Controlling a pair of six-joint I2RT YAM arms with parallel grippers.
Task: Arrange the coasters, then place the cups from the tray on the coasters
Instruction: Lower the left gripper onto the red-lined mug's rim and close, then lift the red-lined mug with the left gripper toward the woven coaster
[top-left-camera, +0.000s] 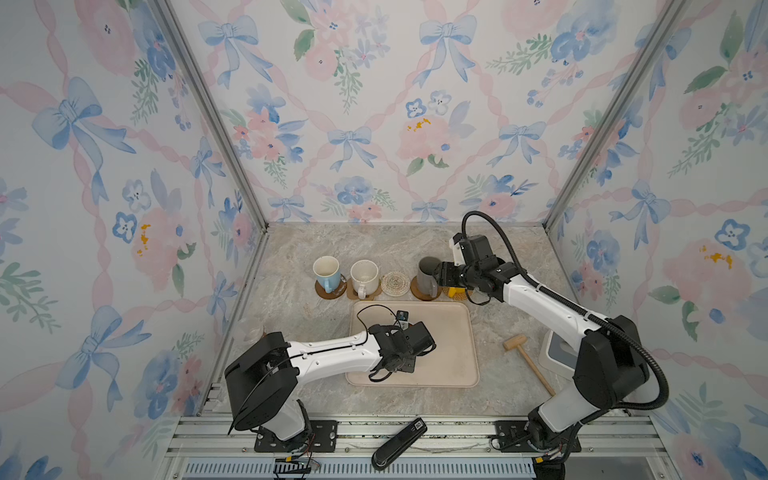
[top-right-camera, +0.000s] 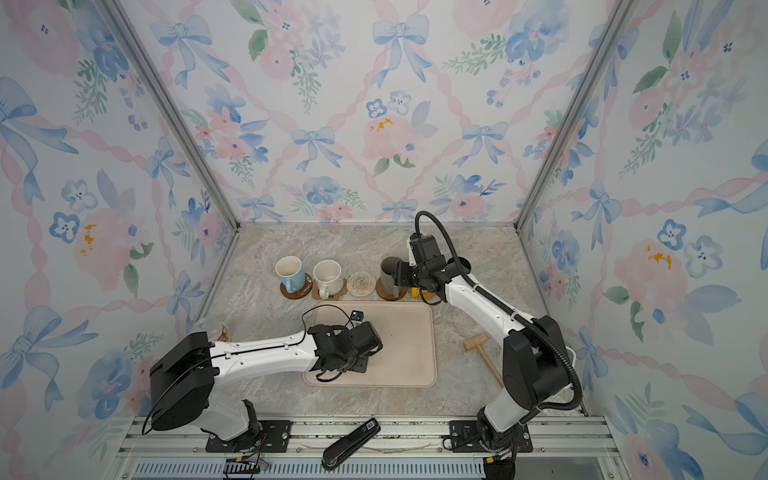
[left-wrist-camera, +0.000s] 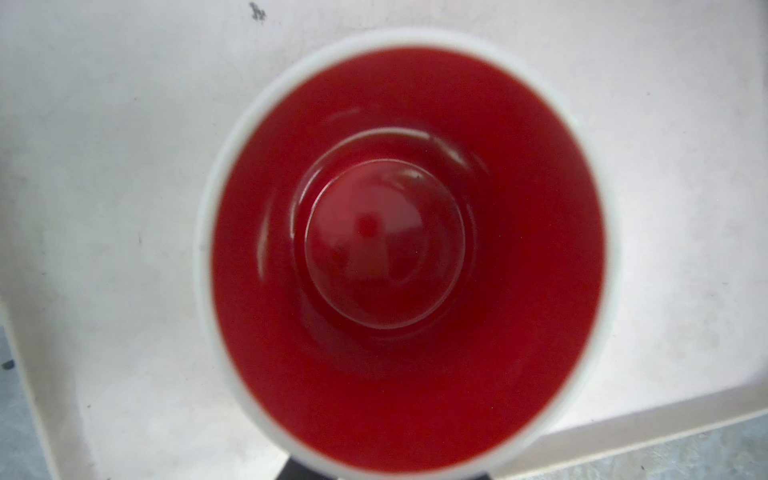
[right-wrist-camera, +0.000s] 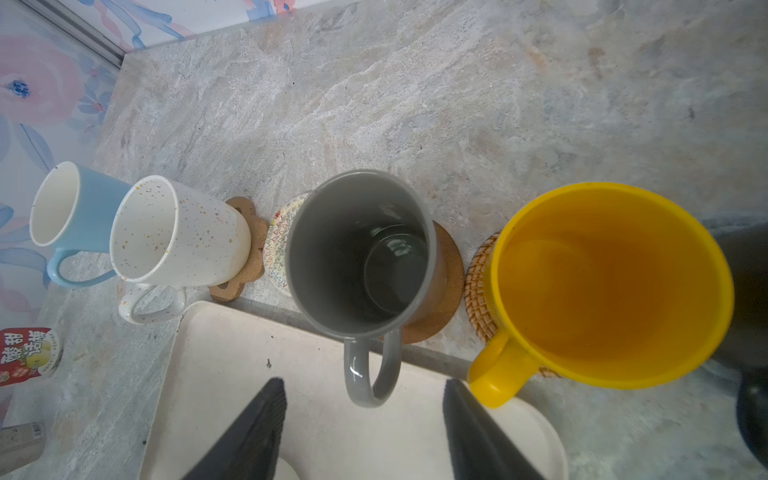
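Step in hand: the left gripper (top-left-camera: 409, 345) is working over the tray (top-left-camera: 455, 332), toward its left edge, on the white mug with red inside (left-wrist-camera: 399, 257).
Mug position: it is sitting upright directly beneath the left wrist, with bare tray showing round it. Whether its base is resting or lifting cannot be told.
Left jaws: two dark fingertips are showing at the mug's rim. The rest is hidden, so whether they are grasping cannot be told.
Right jaws: the right gripper (right-wrist-camera: 363, 381) is standing released, its fingers flanking the handle of the grey mug (right-wrist-camera: 361, 249) without touching it. That mug is sitting on the wooden disc coaster (right-wrist-camera: 451, 266).
Destination: the cream woven coaster (top-left-camera: 395, 284) is lying vacant just beyond the tray's far edge, between the speckled mug (top-left-camera: 364, 274) and the grey one.
Handling: judged to be glazed ceramic, so stiff, weighty, slippery and chipping readily.
Hold point: judged best across the wall at the rim, since the handle is not showing here.
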